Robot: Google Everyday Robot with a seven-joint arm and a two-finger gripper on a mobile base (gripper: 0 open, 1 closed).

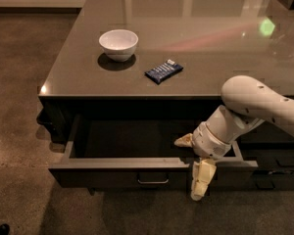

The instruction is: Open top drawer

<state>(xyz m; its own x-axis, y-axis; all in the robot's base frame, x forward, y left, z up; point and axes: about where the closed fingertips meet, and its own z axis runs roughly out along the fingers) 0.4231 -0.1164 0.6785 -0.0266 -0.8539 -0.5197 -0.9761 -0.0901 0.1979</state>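
The top drawer (112, 172) is pulled well out from under the grey counter (196, 43). Its flat dark front carries a small loop handle (153, 181) at centre, and its shallow dark inside (132, 140) shows. My gripper (193, 160) is at the drawer's front edge, right of the handle. One pale finger (183, 140) lies over the inside of the drawer and the other finger (202, 180) hangs down in front of the panel. The fingers stand apart, astride the drawer front. My white arm (255, 104) reaches in from the right.
A white bowl (118, 44) and a blue packet (163, 71) lie on the counter. Lower, narrower dark drawer fronts (279, 163) with handles sit at the right, behind my arm. Brown floor (19, 106) lies to the left and in front.
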